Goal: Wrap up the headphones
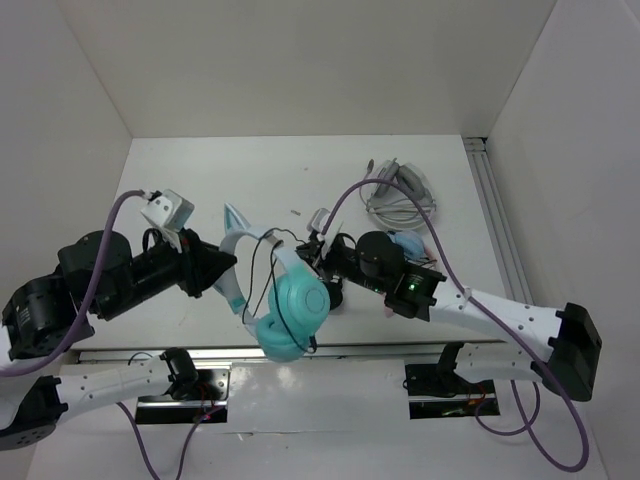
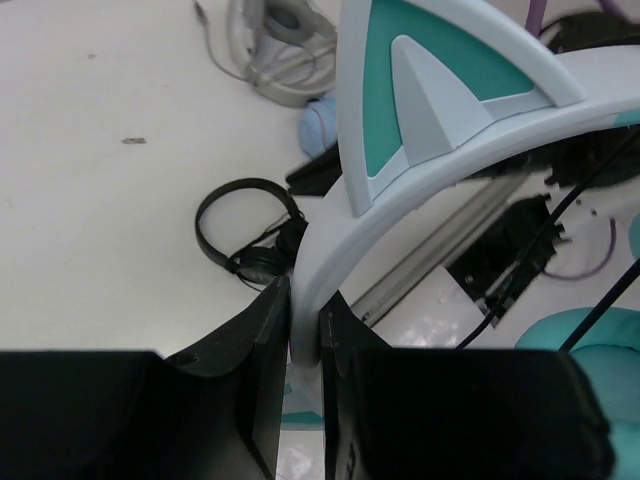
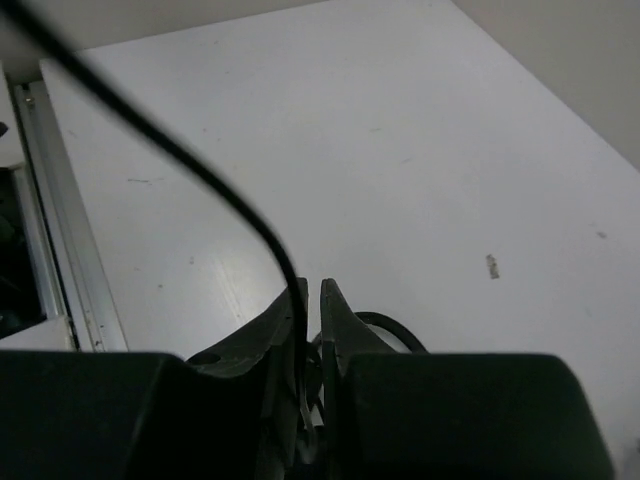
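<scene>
Two arms (image 1: 100, 275), one teal headphones (image 1: 300, 305), two other pairs (image 2: 245, 235).

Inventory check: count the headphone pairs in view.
3: teal headphones held aloft mid-scene; small black pair on the table; pale pair at far right. Others may be hidden.

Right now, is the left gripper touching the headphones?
Touching. The left wrist view shows the left gripper clamped on the headphones, jaws against the white headband.
</scene>
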`<action>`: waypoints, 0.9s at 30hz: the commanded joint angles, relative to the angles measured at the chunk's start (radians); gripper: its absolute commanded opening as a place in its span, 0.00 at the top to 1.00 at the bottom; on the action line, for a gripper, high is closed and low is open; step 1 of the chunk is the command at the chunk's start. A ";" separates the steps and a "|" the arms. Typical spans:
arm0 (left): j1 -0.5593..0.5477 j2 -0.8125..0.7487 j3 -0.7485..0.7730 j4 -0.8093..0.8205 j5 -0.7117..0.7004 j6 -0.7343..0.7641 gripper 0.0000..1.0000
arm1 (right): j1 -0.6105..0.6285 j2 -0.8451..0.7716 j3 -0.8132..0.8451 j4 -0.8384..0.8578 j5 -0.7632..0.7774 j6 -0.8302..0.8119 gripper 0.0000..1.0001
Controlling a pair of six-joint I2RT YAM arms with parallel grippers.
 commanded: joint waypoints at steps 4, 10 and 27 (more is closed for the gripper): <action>-0.001 0.027 0.121 0.128 -0.211 -0.156 1.00 | -0.051 0.055 -0.091 0.269 -0.128 0.131 0.82; -0.001 0.048 0.131 0.148 -0.288 -0.204 1.00 | -0.095 0.118 -0.168 0.436 -0.206 0.208 0.82; -0.001 0.070 0.110 0.166 -0.372 -0.231 1.00 | -0.152 0.250 -0.202 0.583 -0.322 0.298 0.67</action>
